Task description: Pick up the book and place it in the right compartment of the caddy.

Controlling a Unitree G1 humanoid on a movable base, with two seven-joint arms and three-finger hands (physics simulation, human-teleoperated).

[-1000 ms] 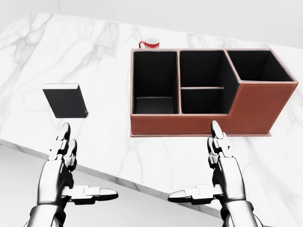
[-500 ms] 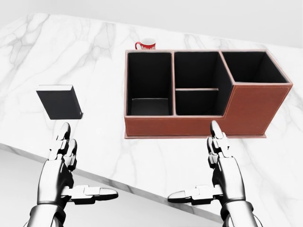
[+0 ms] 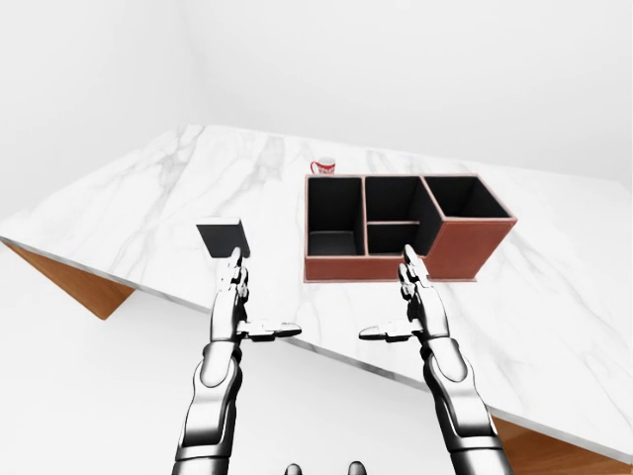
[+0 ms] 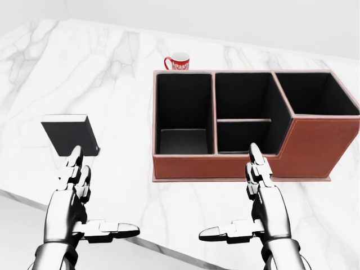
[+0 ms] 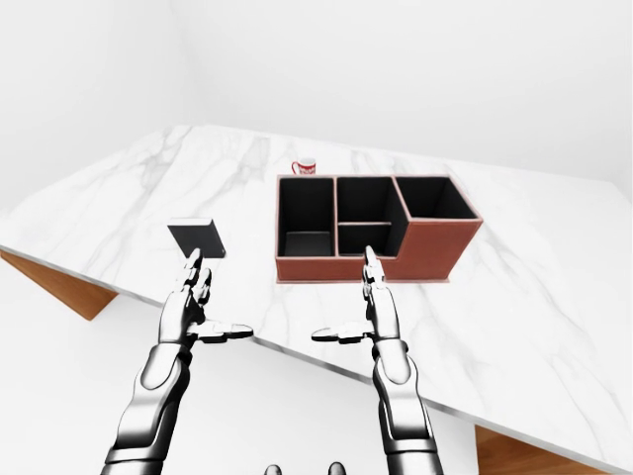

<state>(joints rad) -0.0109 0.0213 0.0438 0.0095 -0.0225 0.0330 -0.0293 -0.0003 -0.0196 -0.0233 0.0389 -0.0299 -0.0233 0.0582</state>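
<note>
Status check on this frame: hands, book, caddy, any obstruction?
Left hand and right hand open, empty. Book upright on counter, ungrasped, just above left fingertips in head view. Caddy right compartment empty; red mug clear of path.

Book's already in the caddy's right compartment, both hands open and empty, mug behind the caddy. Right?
Not quite. The book stands on the marble table, left of the caddy in the head view, just above the left hand. The right compartment is empty. The rest holds: both hands, including the right hand, are open and empty, with the mug beyond the caddy.
</note>
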